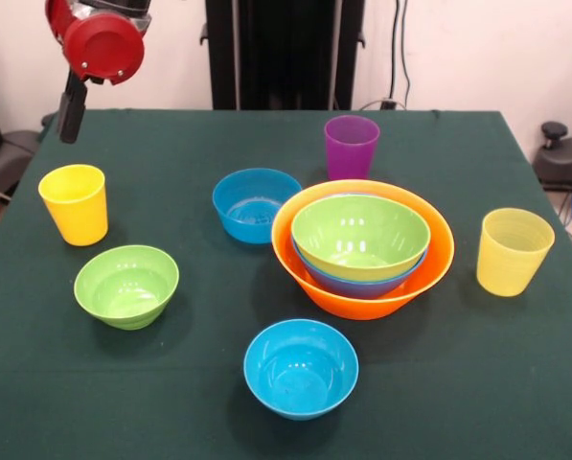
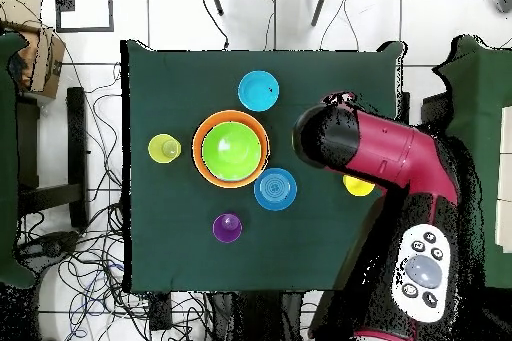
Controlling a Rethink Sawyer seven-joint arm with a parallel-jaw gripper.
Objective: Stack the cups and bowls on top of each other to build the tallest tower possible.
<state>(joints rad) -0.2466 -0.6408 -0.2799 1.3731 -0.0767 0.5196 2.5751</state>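
One gripper [image 1: 72, 115] shows only as a dark stub under the red arm [image 1: 103, 43] at the desk's [image 1: 171, 402] far left corner, so I cannot tell its opening or load; overhead, the arm hides the small green bowl [image 1: 126, 286]. Tower [image 1: 362, 247]: glossy orange bowl [image 1: 362, 299] holding a blue and a green bowl, mid-desk. Purple cup [image 1: 351, 146], yellow cup [image 1: 74, 203], ribbed pale cup [image 1: 514, 251] and two blue bowls [image 1: 301, 369] stand apart, edges free.

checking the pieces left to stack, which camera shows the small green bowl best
The front view: the small green bowl sits fully exposed on the table beside the opaque yellow cup, upright and empty. In the overhead view the arm hides it completely.
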